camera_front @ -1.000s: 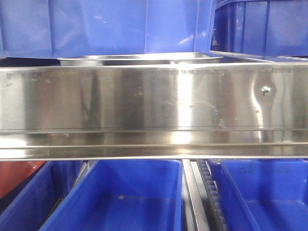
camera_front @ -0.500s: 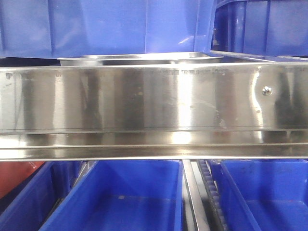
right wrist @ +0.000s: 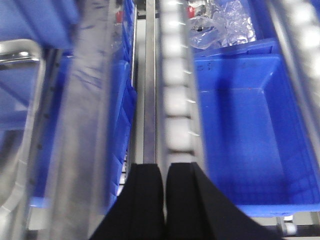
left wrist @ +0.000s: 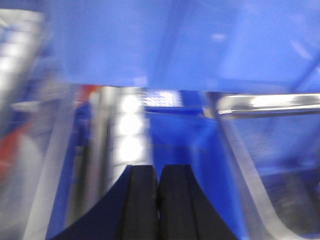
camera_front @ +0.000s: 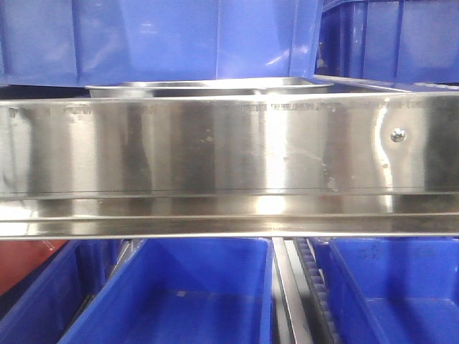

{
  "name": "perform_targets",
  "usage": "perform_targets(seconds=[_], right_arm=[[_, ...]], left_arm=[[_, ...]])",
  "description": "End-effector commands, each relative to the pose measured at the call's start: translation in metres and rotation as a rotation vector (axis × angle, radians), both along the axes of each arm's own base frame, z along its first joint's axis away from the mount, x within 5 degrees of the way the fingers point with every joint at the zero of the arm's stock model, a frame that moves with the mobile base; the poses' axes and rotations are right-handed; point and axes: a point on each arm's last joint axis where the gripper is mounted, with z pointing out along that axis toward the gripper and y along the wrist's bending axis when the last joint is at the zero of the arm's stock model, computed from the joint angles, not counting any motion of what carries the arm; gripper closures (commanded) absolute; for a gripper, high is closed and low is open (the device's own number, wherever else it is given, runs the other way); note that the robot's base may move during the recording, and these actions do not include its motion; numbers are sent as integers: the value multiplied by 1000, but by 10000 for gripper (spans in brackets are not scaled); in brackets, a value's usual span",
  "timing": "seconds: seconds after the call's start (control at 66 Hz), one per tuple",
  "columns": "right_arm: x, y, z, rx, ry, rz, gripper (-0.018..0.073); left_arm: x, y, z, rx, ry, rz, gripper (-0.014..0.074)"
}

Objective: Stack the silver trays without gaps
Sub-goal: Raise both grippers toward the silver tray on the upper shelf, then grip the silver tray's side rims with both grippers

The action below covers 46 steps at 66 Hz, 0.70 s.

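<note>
A silver tray [camera_front: 215, 87] shows only as a thin shiny rim above the steel rail in the front view, under a blue bin. In the blurred left wrist view a silver tray [left wrist: 265, 103] lies to the right, its rim and a rounded corner showing. My left gripper [left wrist: 158, 169] is shut and empty, to the left of that tray. In the right wrist view a silver tray [right wrist: 17, 52] shows at the left edge. My right gripper [right wrist: 165, 166] is shut and empty, over a roller track and well to the right of that tray.
A long mirror-like shelf rail [camera_front: 229, 158] with a screw [camera_front: 396, 134] crosses the front view. Blue bins stand above [camera_front: 158, 36] and below [camera_front: 179, 294] it. A roller track [right wrist: 175, 85] and a blue bin [right wrist: 245, 130] lie under the right gripper, with clear plastic bags [right wrist: 220, 20] beyond.
Only the reflections on the steel rail have shifted a little. The tray rim and the bins in the front view have not moved.
</note>
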Motion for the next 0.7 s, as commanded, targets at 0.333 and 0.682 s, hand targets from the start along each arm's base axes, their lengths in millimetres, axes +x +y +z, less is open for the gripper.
perform_targets(seconds=[0.333,0.682], right_arm=[[72,67,7,26,163,18,574],[99,89,-18,77,259,68,574]], left_arm=[[65,-72,3,62,272,97,613],[89,-104,-14,50,327,84,613]])
